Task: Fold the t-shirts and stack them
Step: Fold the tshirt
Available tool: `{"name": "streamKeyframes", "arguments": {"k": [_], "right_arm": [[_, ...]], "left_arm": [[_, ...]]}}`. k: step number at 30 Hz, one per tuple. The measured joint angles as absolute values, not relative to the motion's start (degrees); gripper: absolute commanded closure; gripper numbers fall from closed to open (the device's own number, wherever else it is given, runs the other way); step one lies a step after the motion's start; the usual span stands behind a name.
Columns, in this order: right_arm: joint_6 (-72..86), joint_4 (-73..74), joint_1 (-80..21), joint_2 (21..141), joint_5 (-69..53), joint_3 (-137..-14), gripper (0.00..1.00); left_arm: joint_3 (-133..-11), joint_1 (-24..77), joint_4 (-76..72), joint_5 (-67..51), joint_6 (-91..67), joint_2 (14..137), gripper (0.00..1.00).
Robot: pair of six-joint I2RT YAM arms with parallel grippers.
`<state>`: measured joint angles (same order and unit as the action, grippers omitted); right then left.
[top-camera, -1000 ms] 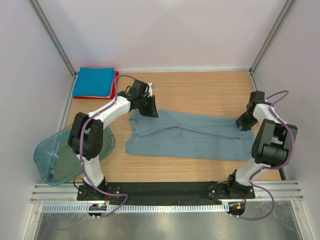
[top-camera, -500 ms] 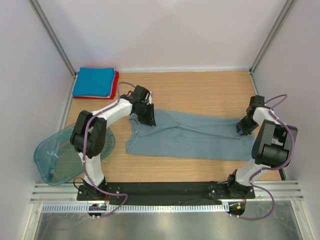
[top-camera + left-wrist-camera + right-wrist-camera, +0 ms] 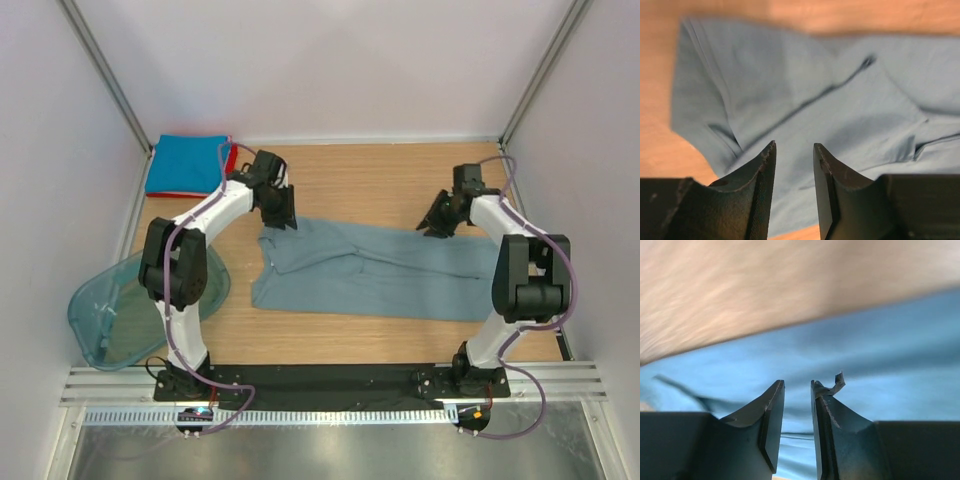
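Two narrowly parted, empty grips: left pincer (image 3: 794, 147) and right pincer (image 3: 797, 385) hover above the grey-blue t-shirt (image 3: 380, 275); they should pinch both far corners evenly before folding.

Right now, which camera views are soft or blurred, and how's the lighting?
Top external: sharp, evenly lit, only faint shadows beside the dusty grey-blue cloth t-shirt. Left wrist: left hand crisp, shirt behind it slightly soft. Right wrist: right hand crisp, light wooden tabletop smeared into streaks, shirt blurred and tinted bluer.
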<state>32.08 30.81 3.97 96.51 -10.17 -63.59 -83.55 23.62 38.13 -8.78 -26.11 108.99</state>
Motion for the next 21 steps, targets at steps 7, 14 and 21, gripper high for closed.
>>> {"name": "streamKeyframes", "arguments": {"k": [7, 14, 21], "right_arm": [[32.29, 28.93, -5.39, 99.5, -14.85, -69.87, 0.63], [31.2, 31.16, -5.5, 99.48, -15.57, -69.8, 0.61], [29.61, 33.04, -5.28, 99.22, -15.18, -69.73, 0.61]], "left_arm": [[-92.27, 20.16, 33.06, -20.84, -19.05, 115.7, 0.66], [-95.02, 21.3, 32.18, -30.17, -15.55, 122.26, 0.66], [-95.46, 21.74, 32.18, -31.22, -13.87, 123.31, 0.65]]}}
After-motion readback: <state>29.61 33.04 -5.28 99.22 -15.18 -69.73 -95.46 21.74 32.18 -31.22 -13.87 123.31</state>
